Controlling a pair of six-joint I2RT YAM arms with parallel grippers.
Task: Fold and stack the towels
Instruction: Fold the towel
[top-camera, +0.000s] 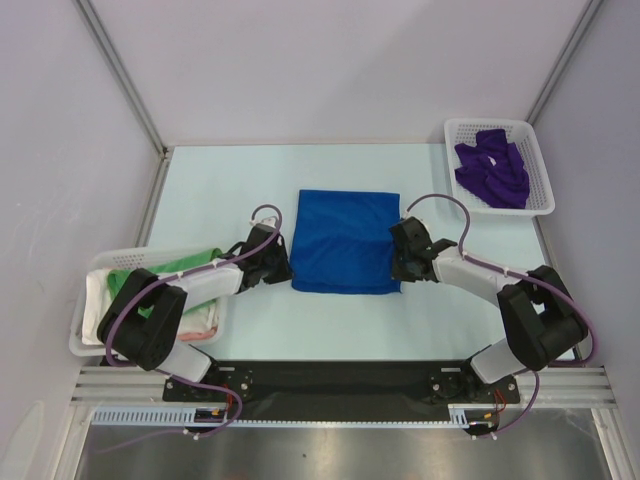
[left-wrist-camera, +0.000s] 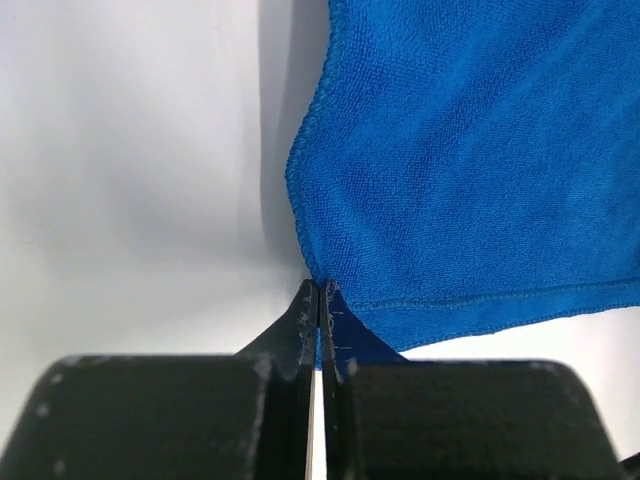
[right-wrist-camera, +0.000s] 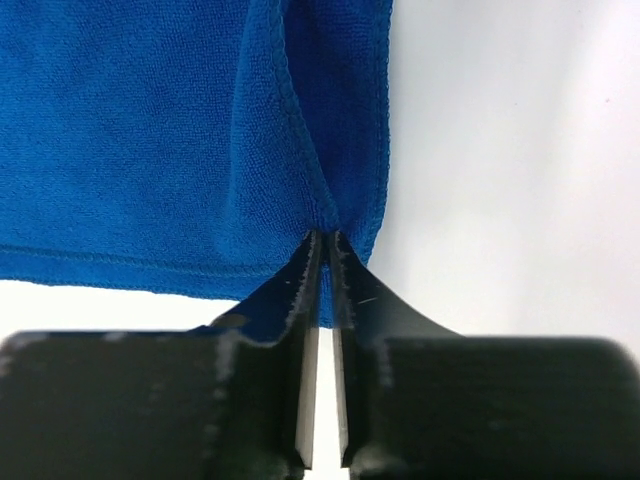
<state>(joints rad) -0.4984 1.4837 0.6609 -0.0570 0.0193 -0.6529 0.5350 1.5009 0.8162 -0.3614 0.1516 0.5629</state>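
A blue towel (top-camera: 345, 240) lies folded at the middle of the table. My left gripper (top-camera: 283, 268) is shut on the towel's near left corner (left-wrist-camera: 322, 290). My right gripper (top-camera: 399, 262) is shut on the towel's near right corner (right-wrist-camera: 325, 235). Both hold their corners low over the table. The blue towel fills the upper part of the left wrist view (left-wrist-camera: 470, 150) and of the right wrist view (right-wrist-camera: 150, 130).
A white basket (top-camera: 540, 175) at the back right holds purple towels (top-camera: 492, 168). A white basket (top-camera: 82, 320) at the near left holds folded towels, green (top-camera: 170, 268) and white among them, under my left arm. Grey walls surround the table.
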